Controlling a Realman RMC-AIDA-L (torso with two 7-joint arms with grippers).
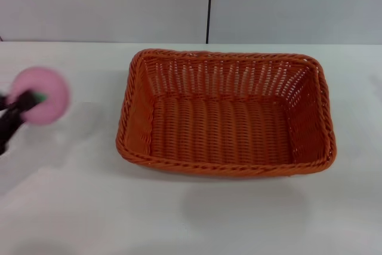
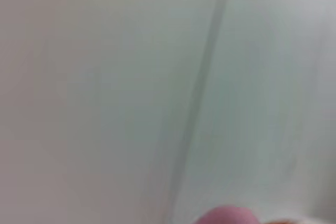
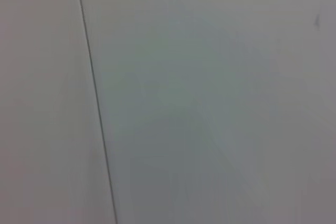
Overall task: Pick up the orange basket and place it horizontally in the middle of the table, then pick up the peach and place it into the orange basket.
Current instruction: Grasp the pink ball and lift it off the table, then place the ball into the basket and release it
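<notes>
The orange basket (image 1: 225, 114) lies lengthwise across the middle of the white table (image 1: 191, 213), with nothing inside it. At the far left, my left gripper (image 1: 24, 104) is shut on the pink peach (image 1: 43, 95) and holds it above the table, well left of the basket. A sliver of the peach (image 2: 227, 215) also shows at the edge of the left wrist view. The right gripper is out of view; its wrist camera shows only a plain wall.
A pale wall with a dark vertical seam (image 1: 209, 4) runs behind the table's far edge. Bare tabletop lies in front of the basket and on both sides of it.
</notes>
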